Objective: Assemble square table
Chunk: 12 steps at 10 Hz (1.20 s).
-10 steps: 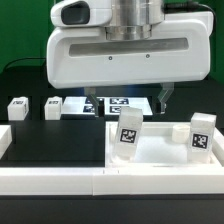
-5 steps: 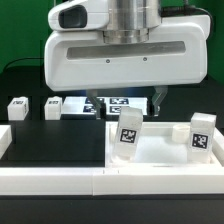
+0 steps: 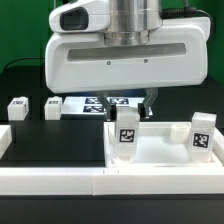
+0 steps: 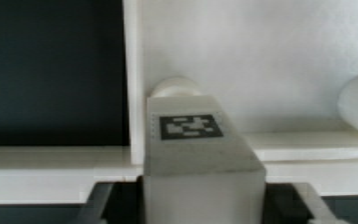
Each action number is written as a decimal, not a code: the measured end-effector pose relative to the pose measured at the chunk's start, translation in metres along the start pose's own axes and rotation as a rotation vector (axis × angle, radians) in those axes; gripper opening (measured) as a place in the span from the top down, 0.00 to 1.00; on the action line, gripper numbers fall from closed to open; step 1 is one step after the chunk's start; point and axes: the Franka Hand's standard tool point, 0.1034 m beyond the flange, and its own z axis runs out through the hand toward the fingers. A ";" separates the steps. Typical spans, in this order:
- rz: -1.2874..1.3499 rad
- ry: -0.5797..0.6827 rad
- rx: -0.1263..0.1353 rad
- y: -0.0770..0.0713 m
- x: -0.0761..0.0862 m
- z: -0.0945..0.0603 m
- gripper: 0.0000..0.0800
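– Square table [image 3: 165, 150], exterior view first: lies flat, recessed side up, toward the exterior view's right, just behind the front border rail [image 3: 50, 182]. Anything inside the recess?
– Two white tagged legs, both upright. One, call it the near leg [image 3: 127, 135], close to the slab's edge on the exterior view's left. The other, the far leg [image 3: 203, 134], close to its edge on the exterior view's right.
– And off the slab?
– On the black tabletop [image 3: 60, 135], well apart from the slab toward the exterior view's left: the inner loose leg [image 3: 52, 107], then the outer loose leg [image 3: 17, 107] farther out. Behind the slab, the marker board [image 3: 108, 102], partly hidden by the gripper [image 3: 124, 108].
– Pincer?
– Hangs right above the near leg, with a dark finger [image 3: 149, 102] showing on each side of that leg's top. Pinching it.
– Wrist view?
– Fills the middle with the near leg [image 4: 197, 150], tag toward the camera. Behind it, white floor of the Square table [image 4: 282, 90], with the rim strip meeting black tabletop. Dark gripper parts on both sides of the leg, gripping it. Beyond that, a rounded white shape, too cropped to name.
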 end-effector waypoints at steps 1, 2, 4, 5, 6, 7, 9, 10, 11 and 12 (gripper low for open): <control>0.036 0.000 0.001 0.000 0.000 0.000 0.64; 0.092 0.001 0.001 0.000 0.000 0.000 0.64; 0.268 0.002 0.017 0.002 0.000 0.000 0.64; 0.352 0.001 0.024 0.004 0.000 0.000 0.64; 0.465 0.004 0.026 0.005 -0.001 0.001 0.64; 0.569 0.015 0.035 0.006 -0.002 0.001 0.64; 0.814 0.031 0.063 0.008 -0.003 0.001 0.64; 0.952 0.035 0.069 0.007 -0.002 0.001 0.64; 1.013 0.034 0.071 0.004 -0.002 0.002 0.64; 1.089 0.035 0.074 0.002 -0.001 0.002 0.64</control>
